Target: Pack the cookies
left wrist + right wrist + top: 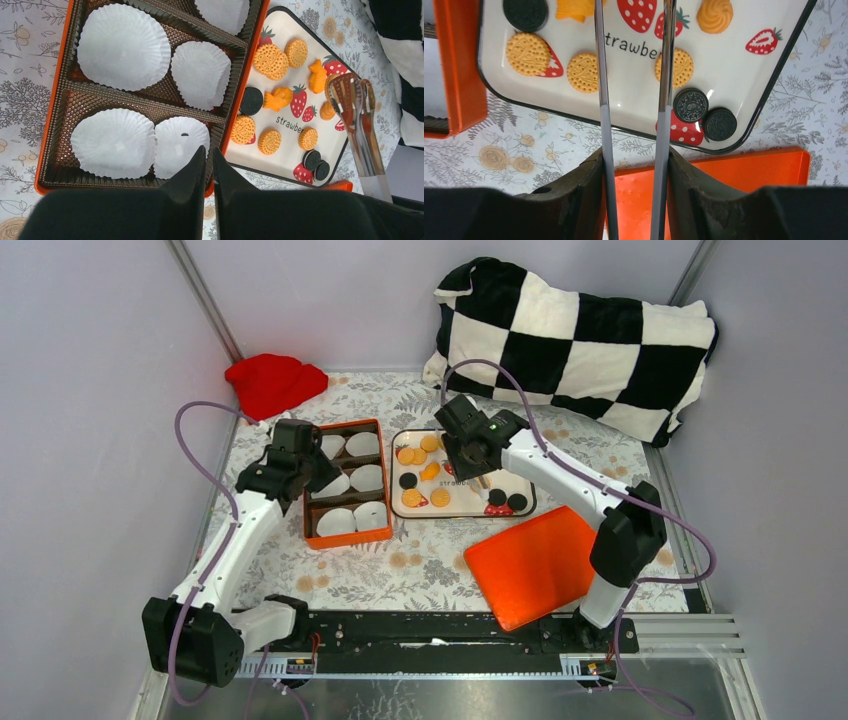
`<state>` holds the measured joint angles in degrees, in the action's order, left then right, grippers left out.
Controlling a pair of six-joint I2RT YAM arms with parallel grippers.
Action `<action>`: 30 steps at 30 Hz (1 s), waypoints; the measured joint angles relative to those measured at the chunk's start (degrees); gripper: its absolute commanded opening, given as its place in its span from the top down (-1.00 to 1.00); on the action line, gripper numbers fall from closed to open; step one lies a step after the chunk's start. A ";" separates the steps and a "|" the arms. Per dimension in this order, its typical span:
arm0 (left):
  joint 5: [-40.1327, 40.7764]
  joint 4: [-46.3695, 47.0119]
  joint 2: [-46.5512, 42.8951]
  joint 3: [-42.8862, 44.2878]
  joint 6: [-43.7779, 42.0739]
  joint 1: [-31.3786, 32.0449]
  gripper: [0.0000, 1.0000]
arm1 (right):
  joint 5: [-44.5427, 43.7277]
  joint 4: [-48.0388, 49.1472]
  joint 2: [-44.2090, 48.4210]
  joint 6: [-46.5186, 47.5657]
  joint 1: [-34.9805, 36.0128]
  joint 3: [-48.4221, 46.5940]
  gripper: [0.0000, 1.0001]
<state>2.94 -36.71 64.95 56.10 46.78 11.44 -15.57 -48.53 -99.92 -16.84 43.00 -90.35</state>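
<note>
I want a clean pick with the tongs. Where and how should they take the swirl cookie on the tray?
Take the swirl cookie by its rim, on opposite sides, with the tongs coming straight down. It lies flat on the tray, so only its edge offers a hold. No other cookie touches it, so both tips should find room.
</note>
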 measured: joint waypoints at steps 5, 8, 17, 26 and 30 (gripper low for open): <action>-0.61 0.33 0.02 0.00 -0.28 -0.28 0.76 | 0.90 -1.05 -2.89 1.25 0.59 -6.93 1.00; -0.46 0.46 0.28 0.00 -0.46 -0.37 0.76 | 1.79 -0.28 -8.09 2.29 1.55 -14.56 1.00; 1.05 0.57 0.57 -0.63 -1.29 -1.81 0.76 | 7.98 0.68 -25.27 5.46 4.79 -32.74 1.00; 2.69 0.24 -0.31 -0.70 -1.97 -2.23 0.76 | 12.07 2.60 -30.91 7.52 5.53 -35.34 1.00; 2.69 0.11 -0.31 -1.36 -1.97 -2.23 0.76 | 12.92 2.99 -31.85 7.65 5.60 -35.52 0.65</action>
<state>5.63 -36.60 64.64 54.74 44.82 9.21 -2.66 -45.54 -131.76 -9.19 48.60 -125.86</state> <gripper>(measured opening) 0.121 0.468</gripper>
